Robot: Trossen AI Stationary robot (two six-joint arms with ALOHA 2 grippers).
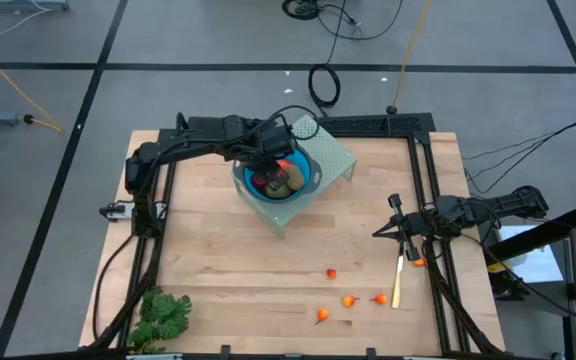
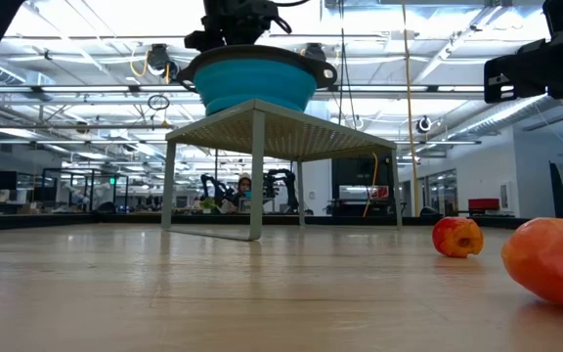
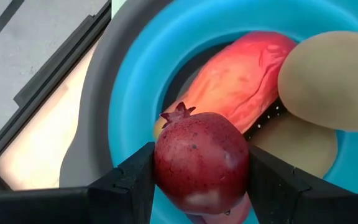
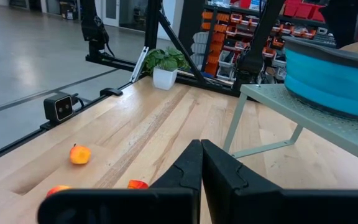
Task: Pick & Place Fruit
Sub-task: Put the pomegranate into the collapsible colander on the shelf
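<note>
From above, my left end effector sits over the blue bowl, which stands on a pale green perforated stand near the far middle of the worktop. Fruit pieces already lie in the bowl. My right end effector waits at the right edge of the worktop, beside a knife with a pale yellow handle. Five tiny orange-red fruits lie scattered near the front, and a leafy green bunch sits at the front left corner.

At worktop level, the bowl rests on the stand, with two orange-red pieces on the wood at the right.

Through my left wrist, my fingers are half open and clamped on a dark-red pomegranate, held over the bowl above a longer red-orange piece and an olive-brown oval.

Through my right wrist, my fingers are pressed together, holding nothing; small orange fruits lie on the worktop beyond.
</note>
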